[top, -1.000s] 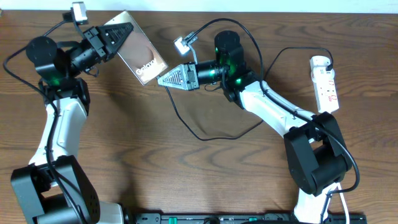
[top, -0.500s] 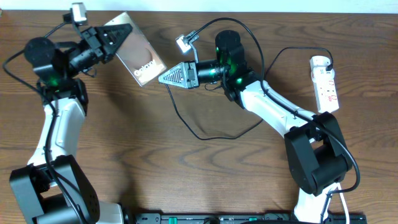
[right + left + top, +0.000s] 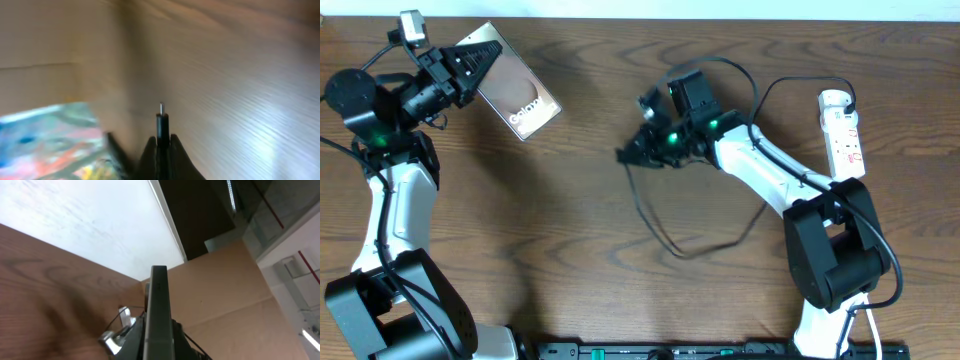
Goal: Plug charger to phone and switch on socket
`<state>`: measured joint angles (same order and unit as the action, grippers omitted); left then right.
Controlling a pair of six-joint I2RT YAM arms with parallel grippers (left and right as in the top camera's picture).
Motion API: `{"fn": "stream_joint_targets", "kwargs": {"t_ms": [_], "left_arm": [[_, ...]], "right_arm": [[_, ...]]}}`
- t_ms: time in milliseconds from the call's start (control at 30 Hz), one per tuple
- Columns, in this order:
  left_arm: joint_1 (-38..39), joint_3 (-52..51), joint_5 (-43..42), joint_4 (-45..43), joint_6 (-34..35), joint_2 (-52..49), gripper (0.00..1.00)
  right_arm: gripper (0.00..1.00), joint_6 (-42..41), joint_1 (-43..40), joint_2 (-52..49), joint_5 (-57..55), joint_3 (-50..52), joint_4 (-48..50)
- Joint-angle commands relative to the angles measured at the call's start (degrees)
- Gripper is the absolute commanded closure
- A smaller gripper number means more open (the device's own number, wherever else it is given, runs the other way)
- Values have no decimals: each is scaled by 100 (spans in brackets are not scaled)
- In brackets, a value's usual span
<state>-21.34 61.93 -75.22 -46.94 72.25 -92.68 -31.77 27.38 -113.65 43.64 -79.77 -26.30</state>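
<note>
In the overhead view my left gripper [image 3: 470, 62] is shut on one end of the phone [image 3: 525, 100], a bronze slab with white lettering held above the table's far left. The left wrist view shows the phone [image 3: 159, 305] edge-on between the jaws of the left gripper [image 3: 159, 335]. My right gripper [image 3: 625, 155] is blurred near the middle of the table and apart from the phone. It is shut on the charger [image 3: 161, 120], whose small metal tip sticks out past the right gripper [image 3: 161, 145]. The charger's black cable [image 3: 685, 254] loops over the table. The white socket [image 3: 842, 130] lies at the far right.
The wooden table [image 3: 550, 230] fills the overhead view. A black bar [image 3: 700, 350] runs along its front edge. Thicker black robot cables arc above the right arm [image 3: 760, 170]. The right wrist view is motion-blurred, with a colourful patch [image 3: 50, 135] at lower left.
My left arm has carried the phone left. My right gripper has moved right and nearer with the charger, and the cable loop has shifted with it.
</note>
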Motion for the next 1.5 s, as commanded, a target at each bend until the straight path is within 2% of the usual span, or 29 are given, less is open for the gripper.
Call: {"fn": "stream_joint_targets", "kwargs": {"t_ms": [0, 200, 367, 600, 900, 1167, 1467], "left_arm": [[-28, 111, -216, -79, 92, 96, 92], [-28, 111, -214, -79, 87, 96, 93], [-28, 111, -238, -79, 87, 96, 93], [-28, 111, -323, -79, 68, 96, 93], [-28, 111, -350, -76, 44, 96, 93], [-28, 111, -387, -76, 24, 96, 93], [-28, 111, -389, -76, -9, 96, 93]], "right_arm": [[99, 822, -81, 9, -1523, -26, -723], [99, 973, 85, 9, -3331, 9, -2105], [99, 861, 264, 7, -3812, 219, -2131], [99, 555, 348, 7, -3880, 852, -1803], [99, 407, 343, 7, -4181, 1051, -1832], [89, 136, 343, 7, -4625, 1054, -1996], [86, 105, 343, 7, -4677, 1056, -1998]]}}
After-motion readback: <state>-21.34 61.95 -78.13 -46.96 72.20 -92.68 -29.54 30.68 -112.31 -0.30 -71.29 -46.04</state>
